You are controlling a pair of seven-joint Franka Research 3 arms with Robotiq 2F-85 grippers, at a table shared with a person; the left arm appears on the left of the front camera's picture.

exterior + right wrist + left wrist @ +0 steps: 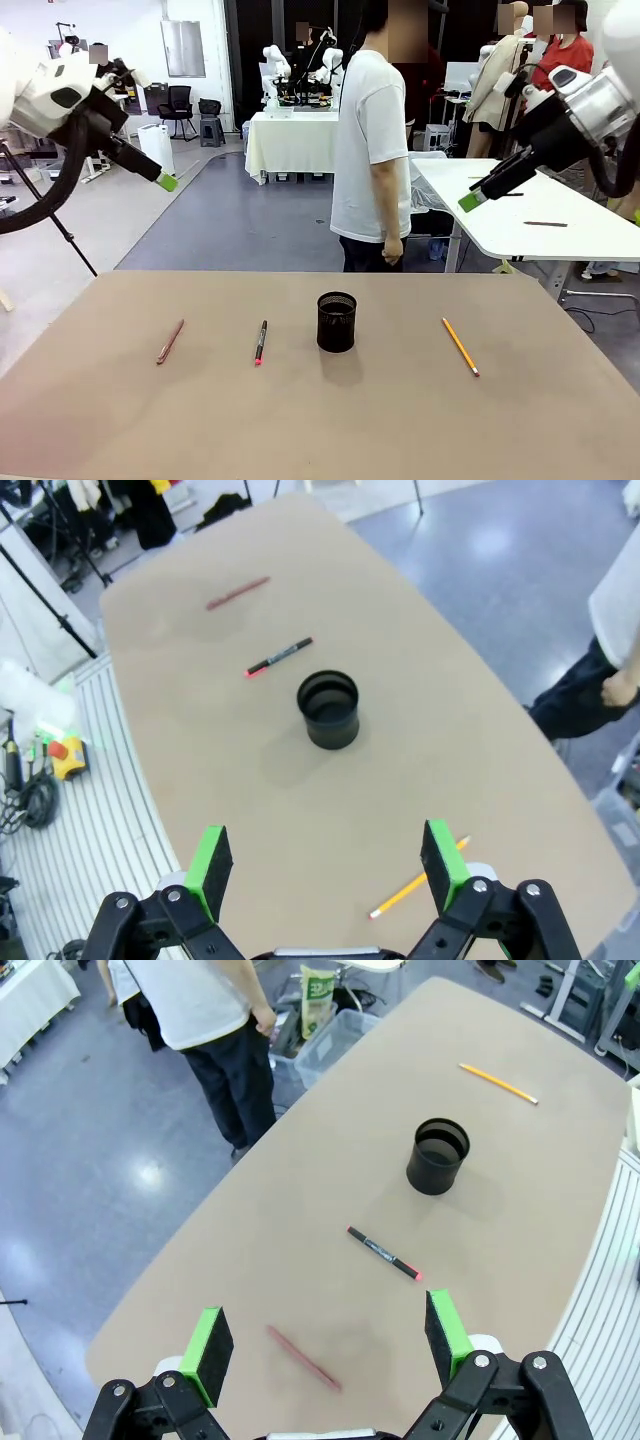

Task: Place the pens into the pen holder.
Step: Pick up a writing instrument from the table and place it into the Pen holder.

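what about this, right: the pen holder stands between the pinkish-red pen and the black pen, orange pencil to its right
No: the pen holder stands between the black pen and the orange pencil off to its right; the pinkish-red pen lies left of the black one, as the front view shows.

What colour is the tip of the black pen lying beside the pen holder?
Pink-red. The black pen shows it best in the left wrist view.

Tan table. On top, in a row left to right, well apart: red pen, black pen, upright holder, pencil.
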